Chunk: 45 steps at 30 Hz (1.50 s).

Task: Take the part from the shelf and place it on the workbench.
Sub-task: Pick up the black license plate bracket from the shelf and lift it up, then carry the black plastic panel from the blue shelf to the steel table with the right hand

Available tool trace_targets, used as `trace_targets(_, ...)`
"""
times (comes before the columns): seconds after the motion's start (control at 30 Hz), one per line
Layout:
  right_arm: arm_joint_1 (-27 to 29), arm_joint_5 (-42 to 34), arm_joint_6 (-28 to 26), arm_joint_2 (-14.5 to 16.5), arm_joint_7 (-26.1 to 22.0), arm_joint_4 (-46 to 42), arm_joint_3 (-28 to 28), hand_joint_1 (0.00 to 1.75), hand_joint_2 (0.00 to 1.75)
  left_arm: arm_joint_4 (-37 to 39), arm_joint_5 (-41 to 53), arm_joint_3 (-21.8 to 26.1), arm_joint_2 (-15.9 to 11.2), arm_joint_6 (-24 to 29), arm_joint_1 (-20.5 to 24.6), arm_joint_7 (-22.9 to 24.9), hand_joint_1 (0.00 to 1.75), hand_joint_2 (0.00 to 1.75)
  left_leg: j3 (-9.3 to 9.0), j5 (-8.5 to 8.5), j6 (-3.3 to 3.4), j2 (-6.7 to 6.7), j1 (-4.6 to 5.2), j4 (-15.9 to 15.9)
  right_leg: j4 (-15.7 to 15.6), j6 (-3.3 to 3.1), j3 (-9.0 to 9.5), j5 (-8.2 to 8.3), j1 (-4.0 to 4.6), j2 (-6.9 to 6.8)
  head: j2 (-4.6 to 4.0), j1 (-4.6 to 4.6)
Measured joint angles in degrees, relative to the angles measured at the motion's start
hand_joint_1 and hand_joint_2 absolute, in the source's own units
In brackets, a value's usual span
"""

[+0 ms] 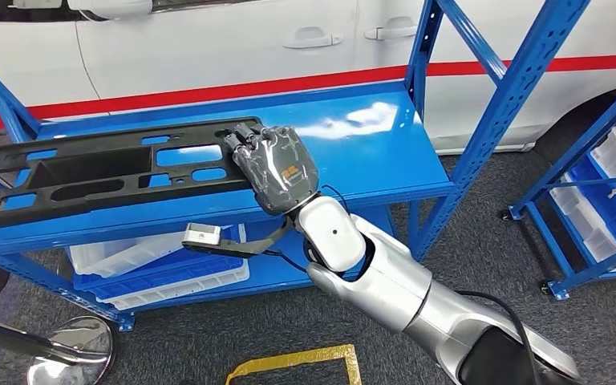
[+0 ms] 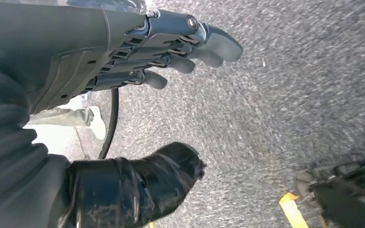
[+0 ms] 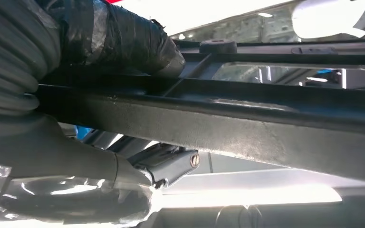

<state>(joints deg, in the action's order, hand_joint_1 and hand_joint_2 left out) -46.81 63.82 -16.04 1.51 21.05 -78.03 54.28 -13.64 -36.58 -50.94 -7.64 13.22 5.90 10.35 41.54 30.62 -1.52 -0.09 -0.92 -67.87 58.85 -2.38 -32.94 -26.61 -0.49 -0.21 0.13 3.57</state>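
Observation:
A long black plastic car part (image 1: 88, 172) with several cut-outs is held up above the blue shelf (image 1: 369, 152), reaching off the left edge of the head view. My right hand (image 1: 275, 168) grips its right end, fingers over the top edge. In the right wrist view the part's rail (image 3: 247, 118) runs between the taped thumb (image 3: 119, 40) and the fingers (image 3: 171, 164). My left hand (image 2: 123, 95) hangs over grey carpet, fingers (image 2: 190, 45) apart from the thumb, holding nothing.
Blue uprights (image 1: 521, 88) stand right of the shelf, with a white car (image 1: 208, 48) behind it. White bins (image 1: 160, 265) sit on the lower level. A second blue rack with bins (image 1: 601, 200) is at right. Yellow floor tape (image 1: 297, 361) marks the carpet.

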Motion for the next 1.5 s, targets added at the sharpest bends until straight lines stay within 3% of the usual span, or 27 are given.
trace_targets(0.03,0.0,0.0,0.1,0.0,0.0,0.0,0.0,1.75,1.75,0.0,0.0,0.0,0.0,0.0,0.0,0.0,0.0,1.75,0.83,1.63,-0.22,0.01,-0.05,-3.4,0.1,-0.04,-0.69,0.43,0.04,-0.01,0.0,0.0)
trace_targets(0.1,0.1,0.0,0.3,0.0,0.0,0.1,0.0,1.75,1.75,0.0,0.0,0.0,0.0,0.0,0.0,-0.1,0.0,1.75,0.39,1.4,-0.37,0.01,-0.08,-6.1,0.5,0.02,-2.13,1.28,0.07,0.0,0.0,0.01)
trace_targets(0.13,0.1,0.0,0.4,0.0,0.0,0.1,0.0,1.75,1.75,0.0,0.0,0.0,0.0,-0.1,0.1,-0.1,0.0,1.75,-1.26,-0.03,-0.29,0.01,-0.08,-4.6,0.6,0.1,-2.81,1.68,0.08,0.01,0.0,0.02)
trace_targets(0.2,0.1,0.2,0.5,0.0,0.0,0.1,0.0,1.75,1.75,0.0,0.0,0.0,0.0,-0.1,0.2,-0.2,0.0,1.75,-6.69,-2.06,0.16,-0.04,0.03,2.6,0.9,0.41,-3.84,2.37,0.16,0.04,0.0,0.02)
trace_targets(0.27,0.1,0.7,0.6,0.1,0.0,0.1,0.0,1.75,1.75,0.0,0.0,0.0,0.0,-0.3,0.3,-0.1,0.0,1.75,-10.43,-1.96,0.77,-0.16,0.31,8.5,0.9,0.96,-4.27,3.1,0.27,0.03,0.0,0.0)
trace_targets(0.3,0.1,0.9,0.6,0.1,0.0,0.1,0.0,1.75,1.75,0.0,0.1,-0.1,0.0,-0.4,0.3,-0.1,0.0,1.75,-10.96,-1.71,1.05,-0.21,0.49,9.7,0.8,1.28,-4.37,3.54,0.29,0.02,0.0,0.04)
trace_targets(0.37,0.0,1.2,0.6,0.1,0.0,0.1,0.0,1.75,1.75,0.0,0.1,-0.1,-0.1,-0.5,0.3,0.1,0.0,1.75,-10.55,-2.62,1.82,-0.12,0.45,10.3,0.6,1.94,-4.54,4.08,0.25,0.05,0.0,0.12)
trace_targets(0.4,0.0,1.2,0.6,0.1,0.0,0.1,0.0,1.75,1.75,0.0,0.1,-0.1,-0.1,-0.5,0.3,0.1,0.0,1.75,-10.27,-3.2,2.31,-0.02,0.33,10.6,1.1,2.24,-4.9,3.34,0.24,0.09,0.0,0.07)
trace_targets(0.47,0.0,1.2,0.6,0.0,0.0,0.1,0.0,1.75,1.75,0.0,0.1,-0.2,-0.1,-0.6,0.4,0.2,0.0,1.75,-9.32,-4.48,3.25,0.21,0.1,11.1,5.3,2.65,-6.49,-0.98,0.17,0.13,0.0,-0.08)
trace_targets(0.53,0.1,1.2,0.6,0.0,0.1,0.2,0.0,1.75,1.75,0.0,0.0,-0.2,-0.1,-0.6,0.4,0.2,0.0,1.75,-7.86,-5.5,3.63,0.25,0.16,11.0,12.6,2.95,-8.5,-5.86,0.06,0.15,0.0,-0.17)
trace_targets(0.57,0.2,1.2,0.6,0.0,0.1,0.2,0.1,1.75,1.75,0.0,0.0,-0.2,-0.1,-0.6,0.3,0.1,0.0,1.75,-7.07,-5.99,3.61,0.26,0.16,10.8,15.3,3.08,-8.88,-6.74,0.0,0.15,0.0,-0.17)
trace_targets(0.6,0.2,1.2,0.6,0.0,0.1,0.2,0.1,1.75,1.75,0.0,0.0,-0.2,-0.1,-0.7,0.3,0.1,0.0,1.75,-6.28,-6.45,3.54,0.26,0.15,10.6,16.4,3.18,-8.46,-6.36,-0.08,0.14,0.0,-0.17)
trace_targets(0.63,0.2,1.2,0.6,0.0,0.1,0.3,0.1,1.75,1.75,0.0,0.0,-0.2,-0.1,-0.7,0.3,0.1,0.0,1.75,-5.47,-6.89,3.41,0.26,0.12,10.4,15.4,3.22,-7.02,-5.0,-0.16,0.14,0.0,-0.18)
trace_targets(0.7,0.2,1.2,0.6,0.0,0.2,0.3,0.1,1.75,1.75,0.0,0.0,-0.2,-0.1,-0.7,0.3,0.1,0.0,1.75,-3.99,-7.58,2.99,0.23,0.07,9.7,8.8,3.11,-1.87,-2.66,-0.22,0.14,0.0,-0.18)
trace_targets(0.77,0.1,1.2,0.6,0.0,0.2,0.3,0.1,1.75,1.75,0.0,0.0,-0.2,-0.1,-0.7,0.2,0.0,0.0,1.75,-3.02,-8.17,2.37,0.21,0.16,9.0,2.5,2.77,2.14,-2.81,0.0,0.19,0.0,-0.13)
trace_targets(0.87,0.1,1.2,0.6,0.0,0.2,0.3,0.1,1.75,1.75,0.0,0.0,-0.2,-0.1,-0.7,0.2,0.0,0.0,1.75,-2.5,-9.28,1.24,0.17,0.13,9.0,0.8,1.79,2.29,-2.62,0.14,0.2,0.0,-0.27)
trace_targets(0.9,0.1,1.2,0.6,0.1,0.2,0.3,0.1,1.75,1.75,0.0,0.0,-0.2,0.0,-0.7,0.1,0.0,0.0,1.75,-2.15,-8.85,0.9,0.15,0.02,8.8,0.6,1.33,1.93,-2.09,0.04,0.14,0.0,-0.26)
trace_targets(0.97,0.0,1.2,0.6,0.1,0.3,0.3,0.1,1.75,1.75,0.0,0.0,-0.3,0.0,-0.8,0.0,0.0,0.0,1.75,-0.66,-5.11,0.33,0.13,-0.2,5.6,0.2,0.46,0.87,-0.8,-0.19,-0.02,0.0,-0.08)
trace_targets(1.03,0.0,1.2,0.6,0.2,0.3,0.3,0.1,1.75,1.75,0.0,0.0,-0.3,0.1,-0.8,0.1,0.0,0.0,1.75,1.22,0.1,-0.16,0.13,-0.27,-1.2,0.2,0.12,-0.56,0.38,-0.07,-0.03,0.0,0.08)
trace_targets(1.07,0.0,1.2,0.6,0.2,0.3,0.3,0.1,1.75,1.75,0.0,0.0,-0.3,0.1,-0.8,0.1,0.0,0.0,1.75,1.7,1.35,-0.32,0.14,-0.29,-4.4,0.3,0.12,-1.34,0.94,-0.01,-0.03,0.0,0.08)
trace_targets(1.13,0.1,1.2,0.6,0.2,0.4,0.3,0.1,1.75,1.75,0.0,0.0,-0.3,0.1,-0.8,0.1,0.0,0.0,1.75,0.32,0.11,-0.39,0.13,-0.28,-5.9,0.5,0.22,-2.88,1.94,0.04,-0.02,0.0,0.1)
trace_targets(1.2,0.1,1.2,0.6,0.2,0.4,0.3,0.2,1.75,1.75,0.0,0.0,-0.3,0.1,-0.8,0.2,0.0,0.0,1.75,-4.58,-2.32,-0.09,0.11,-0.27,-0.3,0.8,0.49,-4.13,2.79,0.05,0.0,0.0,0.1)
trace_targets(1.27,0.1,1.2,0.7,0.2,0.4,0.3,0.2,1.75,1.75,0.0,0.0,-0.3,0.1,-0.8,0.3,-0.1,0.0,1.75,-9.76,-2.03,0.44,0.02,0.01,7.1,0.9,1.03,-4.78,3.54,0.13,-0.02,0.0,0.04)
trace_targets(1.3,0.0,1.2,0.8,0.2,0.4,0.3,0.3,1.75,1.75,0.0,-0.1,-0.3,0.1,-0.8,0.4,-0.1,0.0,1.75,-11.03,-1.44,0.71,-0.04,0.2,9.2,0.8,1.37,-4.88,3.91,0.12,-0.05,0.0,0.05)
trace_targets(1.4,0.1,1.1,1.0,0.1,0.4,0.3,0.3,1.75,1.75,0.0,-0.4,-0.3,0.1,-0.8,0.4,-0.1,0.0,1.75,-10.95,-2.24,1.77,0.05,0.31,10.5,0.7,2.41,-5.17,4.46,0.1,0.03,0.0,0.08)
trace_targets(1.43,0.2,1.1,1.0,0.1,0.4,0.3,0.3,1.75,1.75,0.0,-0.5,-0.3,0.1,-0.8,0.3,-0.1,0.0,1.75,-10.64,-2.83,2.26,0.17,0.19,10.8,1.6,2.67,-5.57,3.28,0.1,0.08,0.0,-0.03)
trace_targets(1.5,0.3,1.0,1.0,0.0,0.5,0.3,0.3,1.75,1.75,0.0,-0.6,-0.3,0.1,-0.8,0.4,0.0,0.0,1.75,-9.72,-3.97,3.06,0.4,0.07,11.0,6.8,3.01,-7.24,-1.65,-0.01,0.16,0.0,-0.21)
